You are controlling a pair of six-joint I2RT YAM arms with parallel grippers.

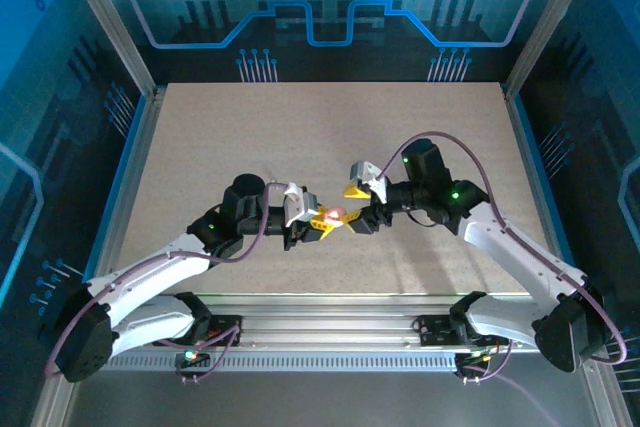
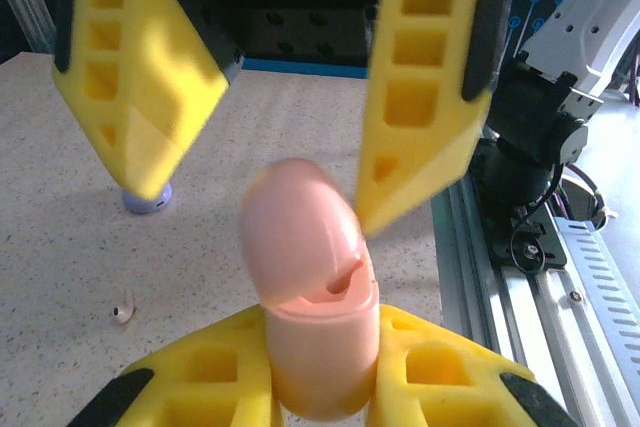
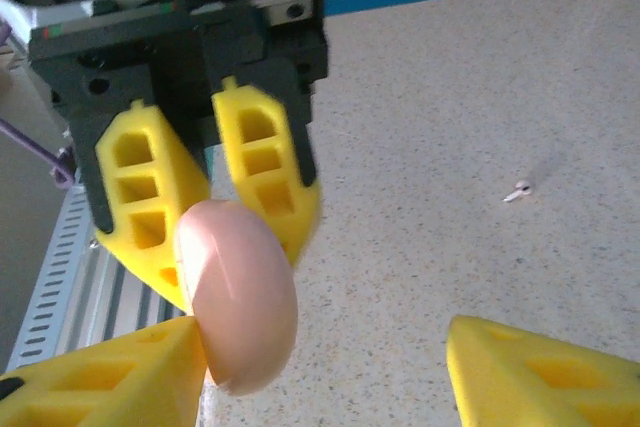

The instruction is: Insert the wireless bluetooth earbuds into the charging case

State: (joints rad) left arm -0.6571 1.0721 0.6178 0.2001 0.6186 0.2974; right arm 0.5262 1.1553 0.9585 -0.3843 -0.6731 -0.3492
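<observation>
My left gripper (image 1: pixel 322 221) is shut on the pink charging case (image 2: pixel 320 347), gripping its lower half and holding it above the table. The case's rounded lid (image 2: pixel 300 232) is tipped partly up, showing a dark slot beneath. My right gripper (image 1: pixel 352 205) faces it with its jaws open. The right gripper's yellow fingers (image 2: pixel 420 97) hang to either side of the lid. In the right wrist view the lid (image 3: pixel 240 297) sits right beside the lower left finger (image 3: pixel 100 377); I cannot tell if they touch. One small whitish earbud (image 2: pixel 124 307) lies loose on the table (image 3: pixel 517 191).
A small lavender round piece (image 2: pixel 147 199) rests on the speckled table, half hidden behind a right finger. The metal rail (image 2: pixel 500 277) at the table's near edge runs well clear of both grippers. Aluminium posts and blue walls (image 1: pixel 130 127) enclose the table.
</observation>
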